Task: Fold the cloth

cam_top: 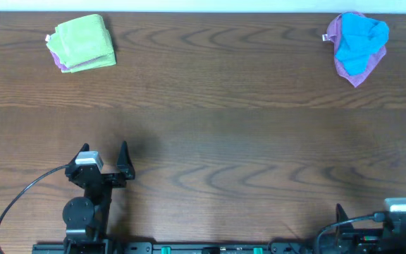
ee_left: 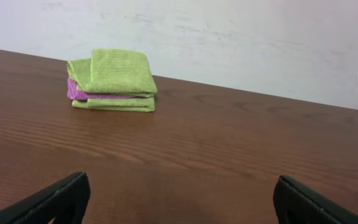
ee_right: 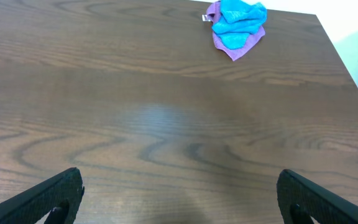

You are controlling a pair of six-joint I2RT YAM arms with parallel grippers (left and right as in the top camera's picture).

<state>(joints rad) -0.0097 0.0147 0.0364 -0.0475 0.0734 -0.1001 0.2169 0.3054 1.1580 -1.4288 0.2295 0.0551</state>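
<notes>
We see the cloth (cam_top: 83, 39) folded on top of a small pile at the counter's (cam_top: 224, 134) far left corner, close to the back edge. Under it lie a purple cloth (ee_left: 74, 92) and a duller green cloth (ee_left: 114, 104). The left gripper (cam_top: 104, 149) and right gripper (ee_right: 179, 186) sit near the front edge, jaws spread wide, holding nothing. A broad stretch of wood separates them from the pile. A blue-and-purple heap (cam_top: 358, 46) occupies the far right corner.

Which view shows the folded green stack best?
Left wrist: the green stack sits side-on, so its layers show, with a purple layer between the green ones. Overhead gives only its top, small. The right wrist view misses it.
</notes>
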